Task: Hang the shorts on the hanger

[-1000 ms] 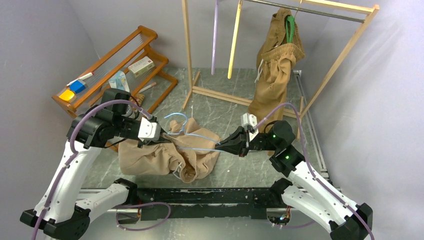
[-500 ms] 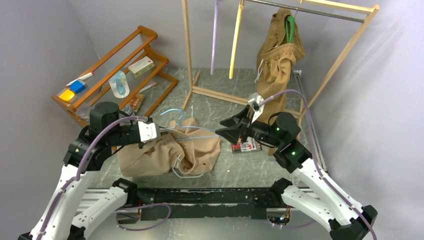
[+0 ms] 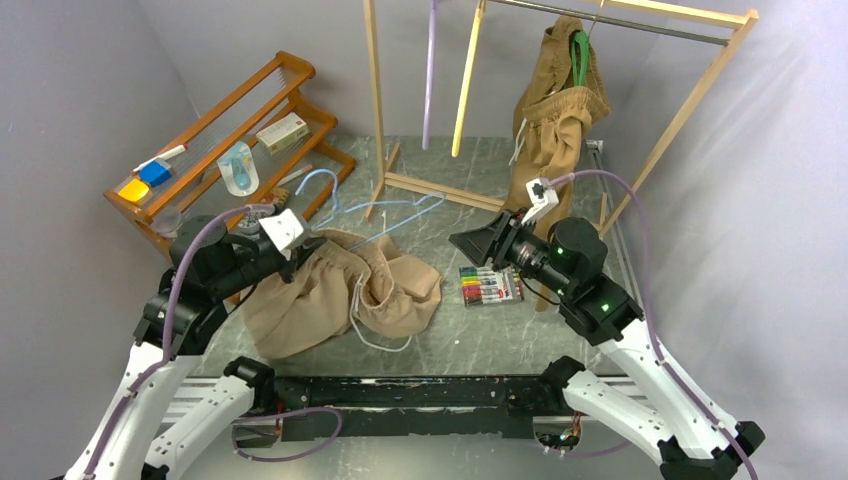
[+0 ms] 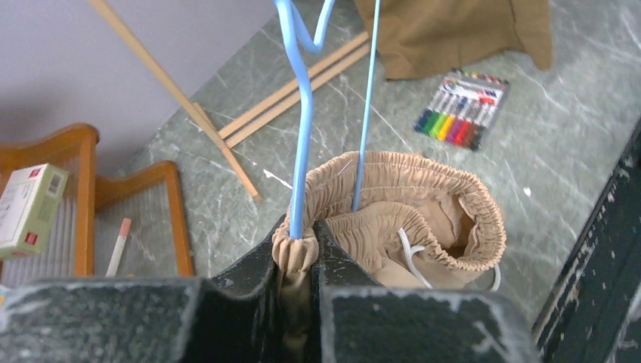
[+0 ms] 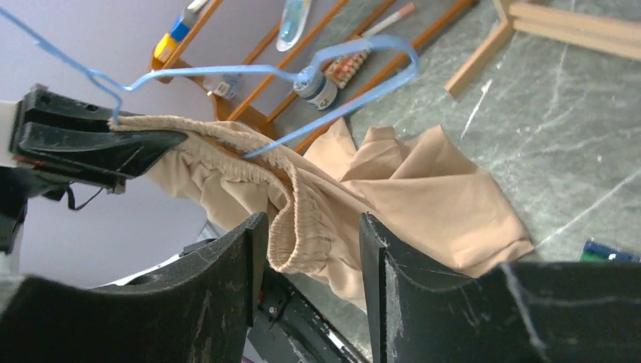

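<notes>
Grey-green marble bench point(image 3: 450, 340): jaws of your left gripper point(image 4: 302, 249) clamp the waistband of limp tan-beige fabric shorts point(image 3: 390, 285) against the thin light-blue hanger point(image 4: 302, 151); your right gripper point(image 5: 311, 223) gapes empty. Likely best hold: the gathered waistband.

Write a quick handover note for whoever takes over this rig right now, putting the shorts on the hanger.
Left hand: shut, pinching the waistband of the shorts together with the light-blue hanger.
Right hand: open, empty, apart from the fabric.
Shorts: waistband end lifted, the rest heaped on the table.
Done: one hanger arm appears to sit inside the waistband.
Left: work the other side of the waistband onto the hanger, probably with the right hand.
</notes>
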Action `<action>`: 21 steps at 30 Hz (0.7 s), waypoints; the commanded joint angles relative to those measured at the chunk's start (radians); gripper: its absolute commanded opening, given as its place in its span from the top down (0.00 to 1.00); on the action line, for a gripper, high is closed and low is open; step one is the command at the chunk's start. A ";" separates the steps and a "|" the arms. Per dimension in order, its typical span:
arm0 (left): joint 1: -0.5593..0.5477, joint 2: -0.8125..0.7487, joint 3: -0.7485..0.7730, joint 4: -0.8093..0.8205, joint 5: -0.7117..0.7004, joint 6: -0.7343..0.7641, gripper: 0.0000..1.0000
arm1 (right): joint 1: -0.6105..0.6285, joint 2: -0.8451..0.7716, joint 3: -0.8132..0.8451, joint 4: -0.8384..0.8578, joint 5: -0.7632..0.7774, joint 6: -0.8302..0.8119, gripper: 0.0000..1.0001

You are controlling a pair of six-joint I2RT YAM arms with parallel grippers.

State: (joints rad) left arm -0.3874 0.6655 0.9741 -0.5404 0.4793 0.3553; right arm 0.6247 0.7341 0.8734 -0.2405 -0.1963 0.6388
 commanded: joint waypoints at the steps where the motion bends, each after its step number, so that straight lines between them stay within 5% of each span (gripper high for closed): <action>1: 0.006 -0.016 -0.003 0.152 -0.157 -0.241 0.93 | -0.001 0.054 0.033 -0.093 0.064 0.108 0.50; 6: 0.005 -0.068 -0.060 0.202 -0.166 -0.317 0.93 | 0.027 0.121 -0.037 0.003 0.004 0.216 0.50; 13: 0.005 -0.121 -0.131 0.210 -0.221 -0.355 0.93 | 0.277 0.242 0.000 0.044 0.198 0.221 0.47; 21: 0.006 -0.141 -0.138 0.229 -0.189 -0.416 0.93 | 0.368 0.382 0.035 0.069 0.295 0.262 0.46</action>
State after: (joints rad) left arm -0.3874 0.5499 0.8417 -0.4049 0.2897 -0.0120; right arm 0.9733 1.0828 0.8722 -0.2146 0.0166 0.8749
